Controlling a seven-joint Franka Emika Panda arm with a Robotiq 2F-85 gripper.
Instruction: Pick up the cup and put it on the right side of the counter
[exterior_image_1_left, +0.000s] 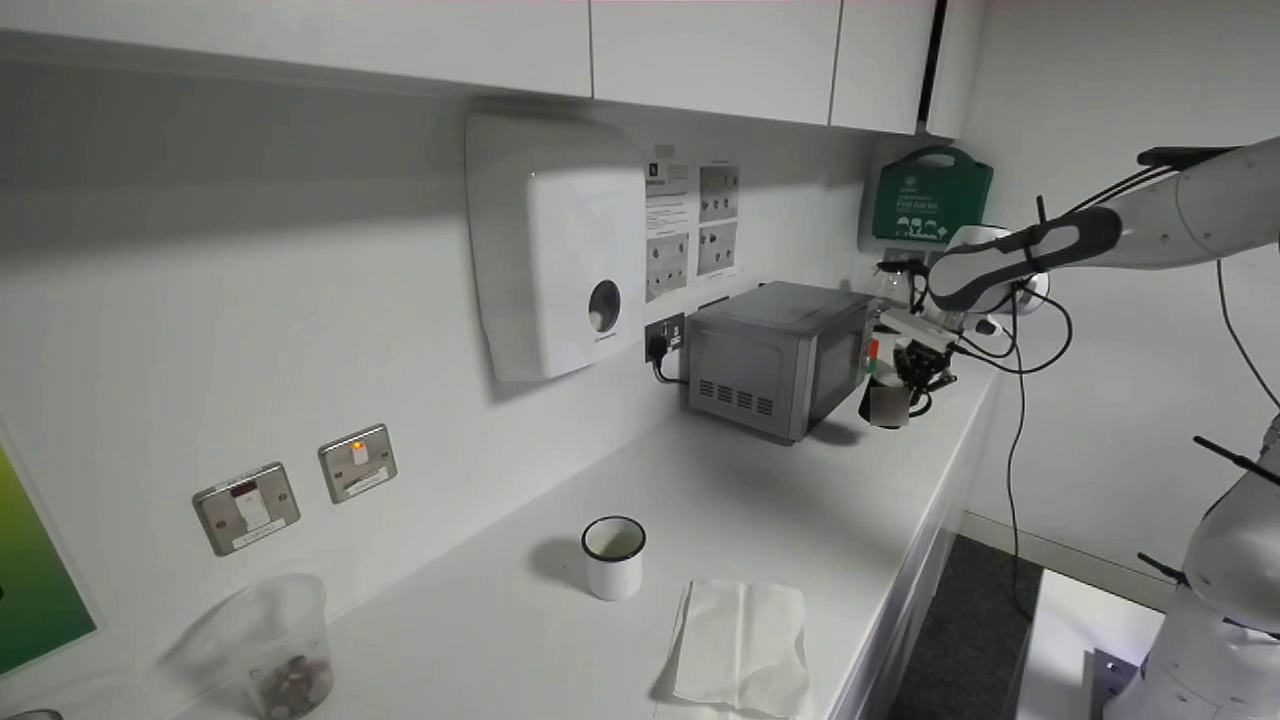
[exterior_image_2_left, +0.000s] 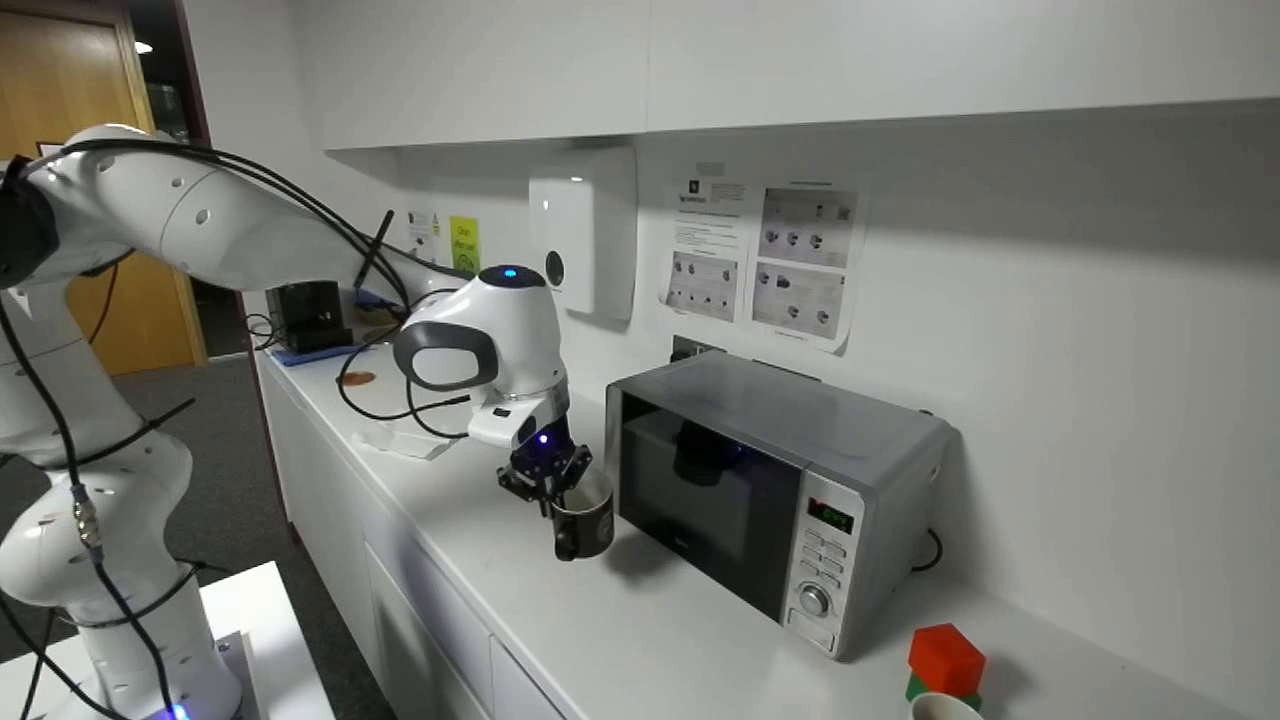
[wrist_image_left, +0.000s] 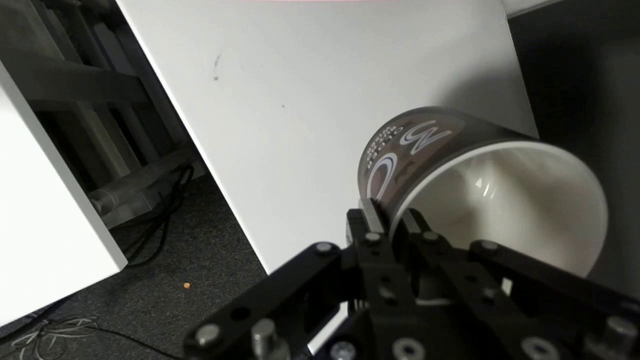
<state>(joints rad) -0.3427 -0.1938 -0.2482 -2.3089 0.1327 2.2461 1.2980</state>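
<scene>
One clear tub (exterior_image_1_left: 285, 640) near the wall edge of the counter (exterior_image_1_left: 470, 640), dark reddish bits at the bottom. White cup (exterior_image_1_left: 613, 578), dark rim, pale inside, upright between wall edge and front edge. Dark mug (exterior_image_2_left: 588, 528), pale inside, over the counter between microwave (exterior_image_1_left: 745, 350) and front edge; gripper (wrist_image_left: 391, 220) clamped on its wall, one finger (wrist_image_left: 422, 225) inside, one outside. Furthest right in an exterior view: pale cup (exterior_image_2_left: 945, 709), cut off at the bottom. Also: folded paper (exterior_image_1_left: 745, 645) near front edge; microwave along the wall edge, just beside the mug; red block (exterior_image_2_left: 945, 660) on green block (exterior_image_2_left: 914, 688) beside pale cup.
</scene>
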